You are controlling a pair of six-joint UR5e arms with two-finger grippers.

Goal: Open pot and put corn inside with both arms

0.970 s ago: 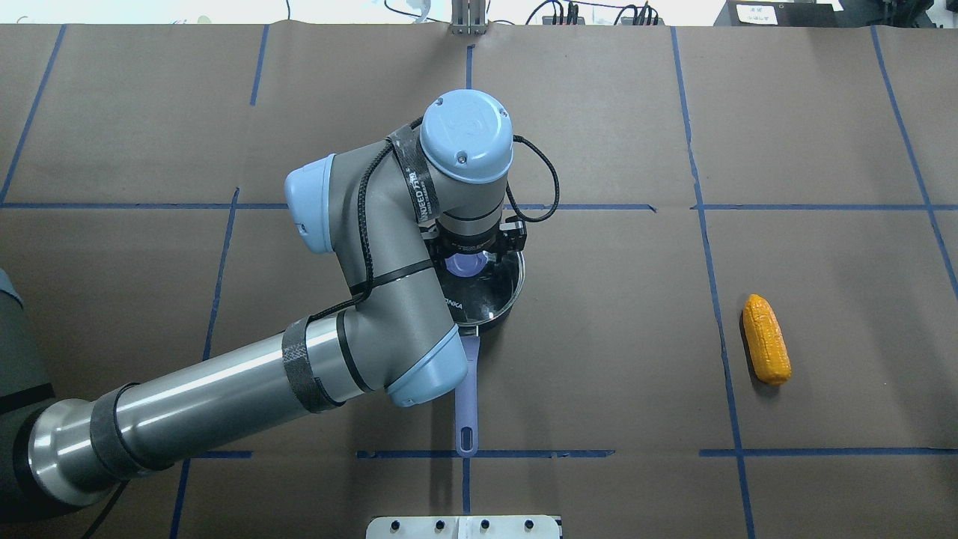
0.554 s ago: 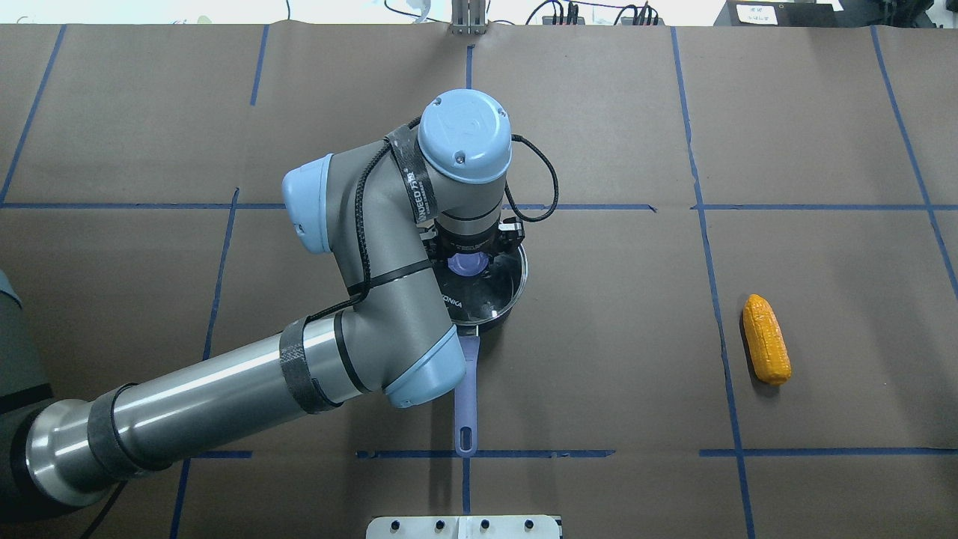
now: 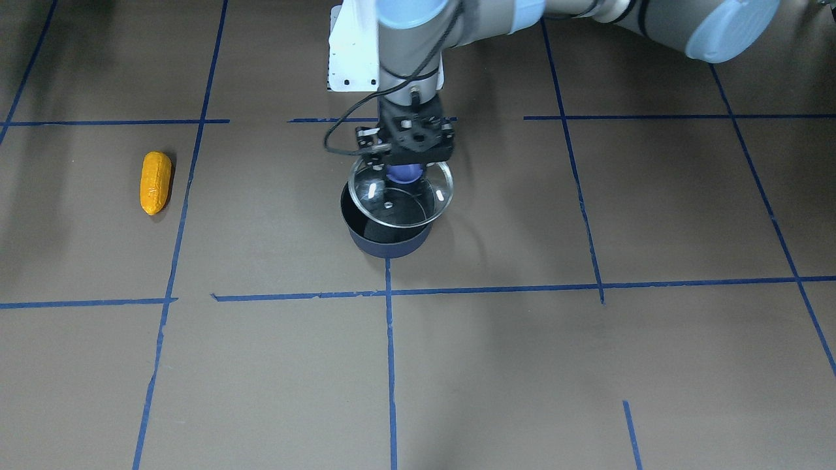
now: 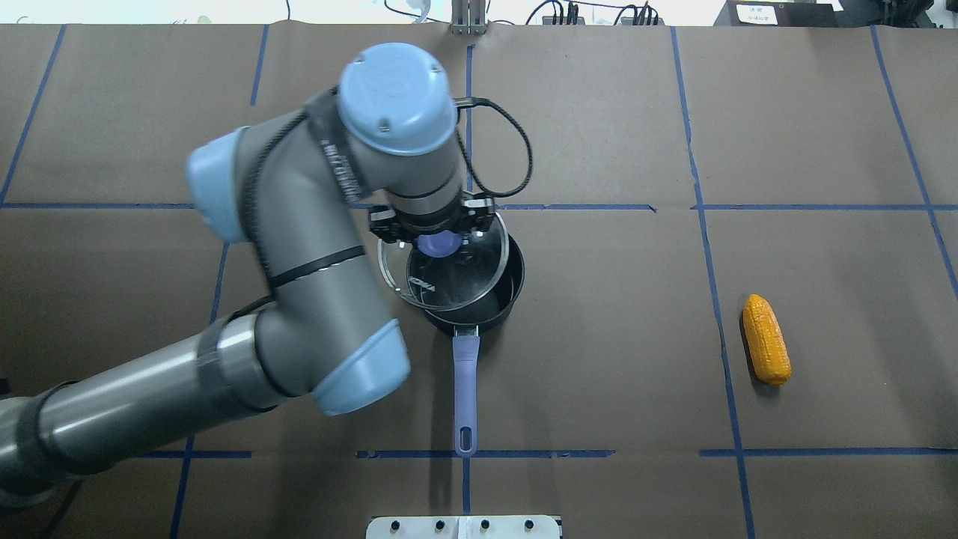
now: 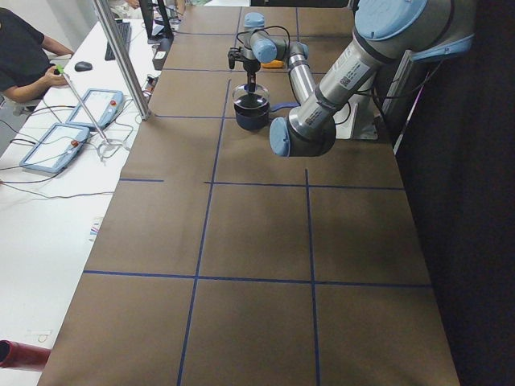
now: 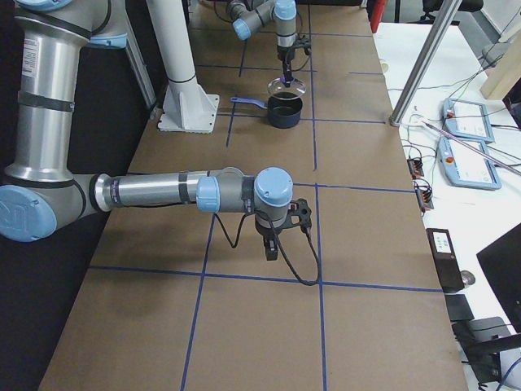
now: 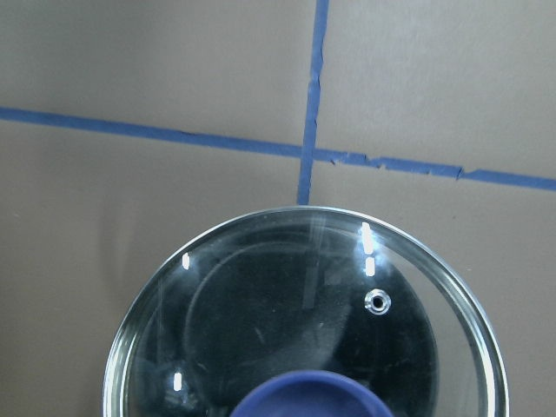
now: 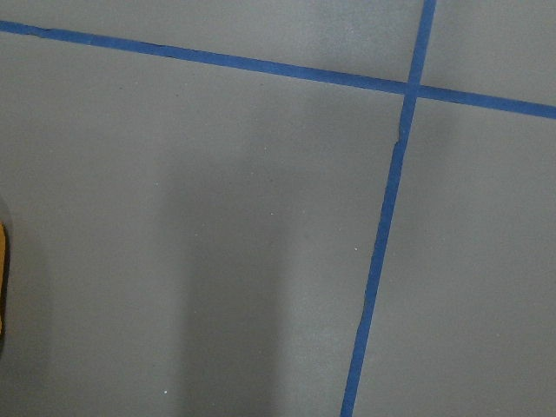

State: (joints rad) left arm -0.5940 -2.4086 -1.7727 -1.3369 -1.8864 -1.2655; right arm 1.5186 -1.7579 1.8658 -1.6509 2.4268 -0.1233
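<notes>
The fingers of the left gripper (image 3: 405, 171) are mostly hidden by its body. It is closed on the purple-blue knob (image 4: 438, 244) of the glass lid (image 4: 464, 283), held just above the saucepan (image 3: 388, 247). The right gripper (image 6: 271, 243) is seen only from the side, so its opening cannot be told. The corn cob (image 4: 766, 339) is found well apart.

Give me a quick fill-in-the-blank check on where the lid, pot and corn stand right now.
1. The left hand is shut on the glass lid's ____.
2. The lid hangs ____ the pot, not seated on its rim.
3. The corn lies on the ____, not in the pot.

Missing words: knob; above; table.
</notes>
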